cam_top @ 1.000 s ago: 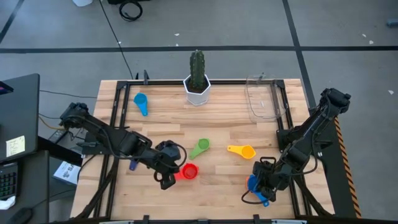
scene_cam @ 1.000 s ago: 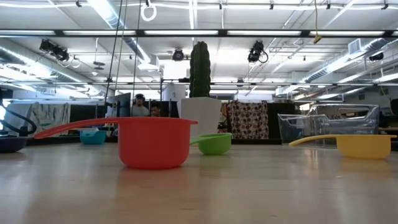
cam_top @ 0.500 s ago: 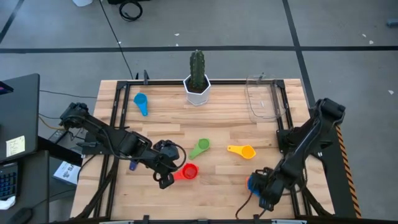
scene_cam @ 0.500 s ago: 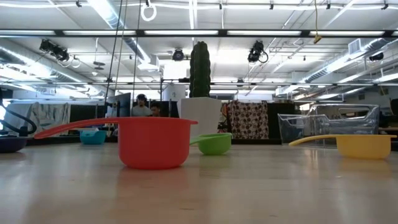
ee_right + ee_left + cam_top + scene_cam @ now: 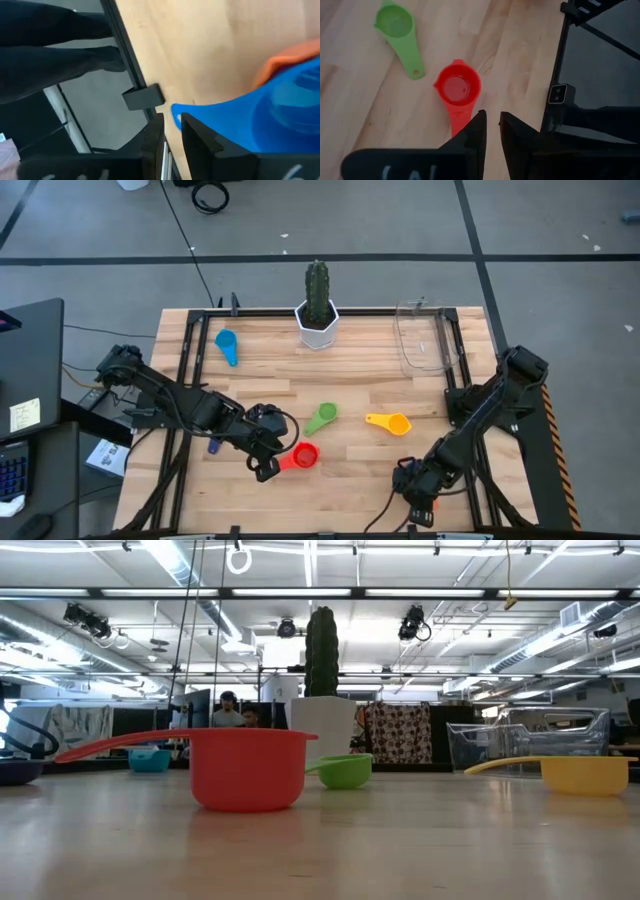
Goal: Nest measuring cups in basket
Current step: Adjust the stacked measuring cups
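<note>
Since a second ago our right gripper (image 5: 415, 490) has slid toward the table's near edge; its narrow fingers are above the blue round plastic measuring cup's (image 5: 270, 125) flat handle, an orange cup (image 5: 285, 61) beside. Our left gripper (image 5: 490, 131), narrowly parted, hovers by the red plastic cup's (image 5: 457, 90) handle. Well away, the clear rectangular plastic basket (image 5: 425, 340) waits on the pale wooden table (image 5: 360, 460).
</note>
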